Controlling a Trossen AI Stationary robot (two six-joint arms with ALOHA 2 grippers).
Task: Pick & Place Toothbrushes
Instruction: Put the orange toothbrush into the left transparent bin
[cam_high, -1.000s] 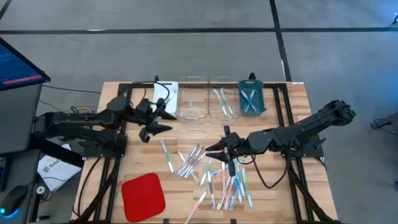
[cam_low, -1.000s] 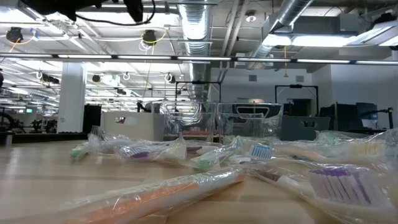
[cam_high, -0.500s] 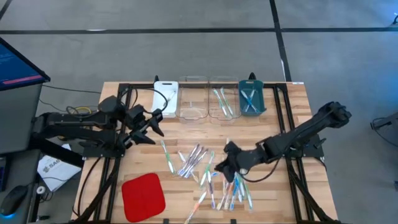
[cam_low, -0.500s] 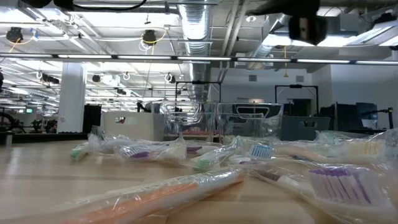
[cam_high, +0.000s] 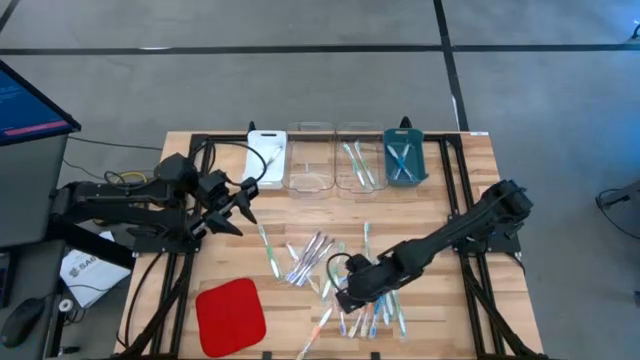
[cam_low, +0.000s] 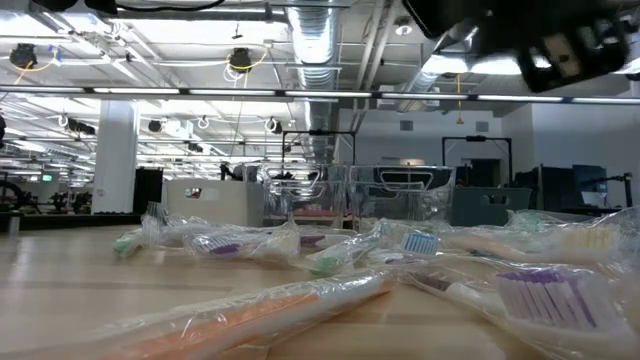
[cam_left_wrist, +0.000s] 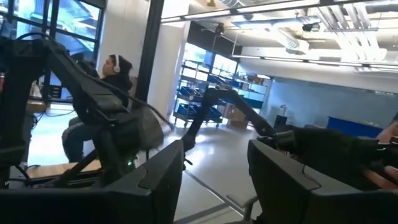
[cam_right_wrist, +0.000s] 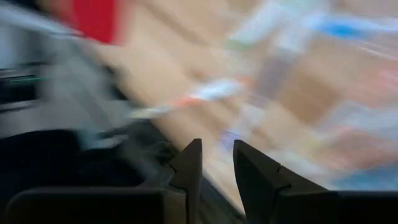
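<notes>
Low in the middle of the high view, the right gripper (cam_high: 347, 293) sits over the loose toothbrushes (cam_high: 330, 270) scattered across the wooden table (cam_high: 470, 320); its tips are lost against the pile there, so whether they touch a brush cannot be told. Its own wrist picture is smeared: the two dark fingers (cam_right_wrist: 186, 165) stand a narrow gap apart with nothing visibly between them, and behind them only streaks of pale handles and a red pad (cam_right_wrist: 93, 15) at the upper left can be made out. Left of centre in the high view, the left gripper (cam_high: 243, 198) hangs above bare wood, short of the pile; its wrist picture shows the fingers (cam_left_wrist: 158, 171) spread and empty, pointed at the room. Along the table's upper edge stand a white tray (cam_high: 266, 170), two clear trays, and a teal tray (cam_high: 388, 172); a few brushes lie in the right-hand clear tray (cam_high: 340, 172) and the teal one. Across the low view, wrapped brushes fill the foreground, and a dark arm (cam_low: 520, 30) is cut off at the upper right.
</notes>
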